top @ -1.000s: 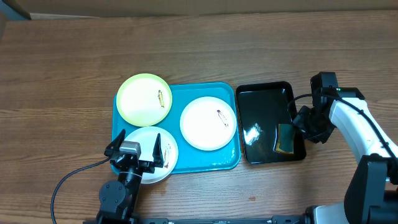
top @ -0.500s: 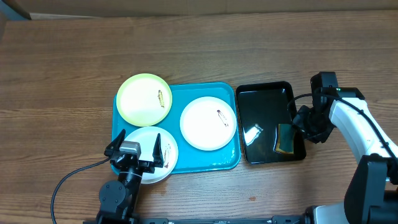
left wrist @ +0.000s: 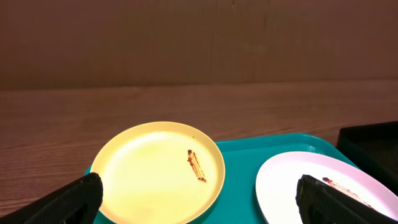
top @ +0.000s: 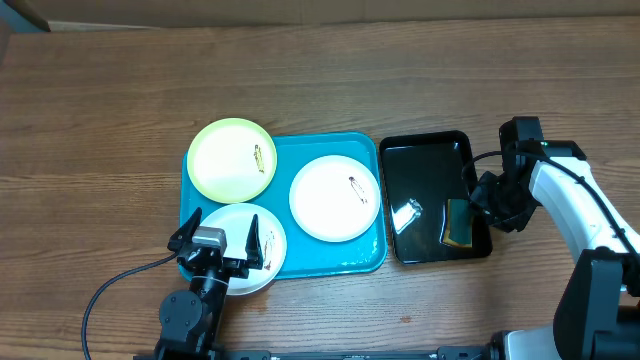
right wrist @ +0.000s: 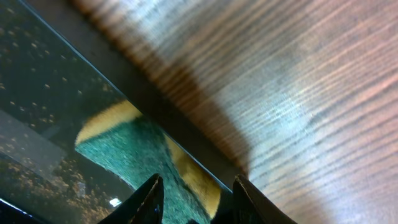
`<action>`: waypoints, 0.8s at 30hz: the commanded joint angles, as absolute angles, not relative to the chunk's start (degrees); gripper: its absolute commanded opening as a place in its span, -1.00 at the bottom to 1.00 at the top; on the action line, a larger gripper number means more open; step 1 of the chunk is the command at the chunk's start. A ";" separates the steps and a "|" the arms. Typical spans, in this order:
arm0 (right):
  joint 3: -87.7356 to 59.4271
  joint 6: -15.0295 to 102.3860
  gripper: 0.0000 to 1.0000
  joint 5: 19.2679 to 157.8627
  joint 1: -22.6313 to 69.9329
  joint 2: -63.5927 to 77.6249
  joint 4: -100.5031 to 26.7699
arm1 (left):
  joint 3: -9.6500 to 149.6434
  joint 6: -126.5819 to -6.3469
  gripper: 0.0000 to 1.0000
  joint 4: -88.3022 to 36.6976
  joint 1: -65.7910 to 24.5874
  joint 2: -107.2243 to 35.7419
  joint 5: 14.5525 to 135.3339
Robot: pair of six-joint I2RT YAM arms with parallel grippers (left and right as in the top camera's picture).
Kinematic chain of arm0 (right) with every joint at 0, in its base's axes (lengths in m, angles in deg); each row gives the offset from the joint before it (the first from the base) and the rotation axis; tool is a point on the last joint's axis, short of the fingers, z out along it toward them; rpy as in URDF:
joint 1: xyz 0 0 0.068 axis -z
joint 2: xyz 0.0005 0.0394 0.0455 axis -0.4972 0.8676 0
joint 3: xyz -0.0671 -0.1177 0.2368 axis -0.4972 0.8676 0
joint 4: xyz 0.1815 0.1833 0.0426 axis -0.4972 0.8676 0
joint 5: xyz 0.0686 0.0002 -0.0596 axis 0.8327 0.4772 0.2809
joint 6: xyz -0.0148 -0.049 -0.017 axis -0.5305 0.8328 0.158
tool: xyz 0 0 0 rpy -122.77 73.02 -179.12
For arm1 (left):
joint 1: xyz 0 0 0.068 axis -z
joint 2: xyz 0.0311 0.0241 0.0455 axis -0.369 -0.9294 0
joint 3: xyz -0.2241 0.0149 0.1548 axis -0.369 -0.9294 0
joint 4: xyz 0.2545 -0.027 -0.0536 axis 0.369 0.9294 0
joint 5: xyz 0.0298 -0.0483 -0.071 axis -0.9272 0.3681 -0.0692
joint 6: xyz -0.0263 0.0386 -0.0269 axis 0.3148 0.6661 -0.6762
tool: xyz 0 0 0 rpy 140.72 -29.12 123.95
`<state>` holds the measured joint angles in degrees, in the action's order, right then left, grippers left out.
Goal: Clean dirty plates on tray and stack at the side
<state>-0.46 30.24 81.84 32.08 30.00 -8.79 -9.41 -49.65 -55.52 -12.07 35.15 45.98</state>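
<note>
On the turquoise tray (top: 370, 255) lie three plates. A yellow-green plate (top: 232, 159) with a dark smear sits on its back left corner. A white, smeared plate (top: 335, 197) lies at its right. A second white plate (top: 268, 262) overlaps the front rim, partly hidden under my left gripper (top: 222, 245), which hangs open over it. In the left wrist view the yellow-green plate (left wrist: 158, 171) and the white plate (left wrist: 311, 186) lie ahead of the empty left gripper (left wrist: 199, 199). My right gripper (top: 478, 205) is partly open over a green and yellow sponge (top: 459, 222) at the black tray's right wall.
The glossy black tray (top: 425, 165) stands right of the turquoise tray, almost touching it. The sponge (right wrist: 134, 149) lies against that tray's wall between the fingers of the right gripper (right wrist: 198, 190). Bare wooden table (top: 100, 100) surrounds both trays. A cable (top: 110, 290) trails left of the left arm.
The bright glint on the black tray's floor has shifted slightly. Both arms, the plates and the sponge stay where they were.
</note>
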 commanded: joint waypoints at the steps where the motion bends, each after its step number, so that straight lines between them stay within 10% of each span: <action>1: -0.22 31.33 -0.31 82.11 32.03 29.58 -10.41 | -9.61 -48.84 1.00 -55.63 -11.87 35.55 45.87; 7: -0.22 32.33 -0.79 82.08 32.03 29.58 -11.96 | -9.61 -48.84 1.00 -55.63 -11.87 35.55 45.85; 24: -0.22 32.29 -0.74 78.89 32.25 29.58 -14.34 | -9.61 -48.84 1.00 -55.63 -11.87 35.55 45.85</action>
